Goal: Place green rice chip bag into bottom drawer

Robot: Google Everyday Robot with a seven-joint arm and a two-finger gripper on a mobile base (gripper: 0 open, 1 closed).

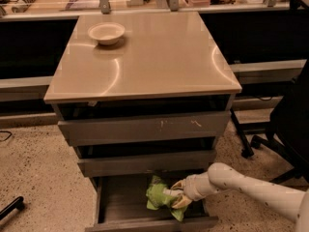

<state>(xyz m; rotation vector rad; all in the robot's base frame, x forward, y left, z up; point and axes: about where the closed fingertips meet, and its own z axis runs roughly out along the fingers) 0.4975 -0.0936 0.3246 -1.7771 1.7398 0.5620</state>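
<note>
The green rice chip bag [158,196] is lime-green and wrinkly. It is inside the open bottom drawer [120,202], toward its right side. My gripper [177,194] reaches in from the right on a white arm, and its yellowish fingers [182,202] are closed on the bag's right edge, one above and one below. The bag is still held up over the drawer's grey tray.
A white bowl [106,33] sits at the back left of the beige cabinet top [159,57]. The two upper grey drawers [145,127] are slightly pulled out. A black office chair [289,124] stands at the right. A dark object [10,210] lies on the floor at the left.
</note>
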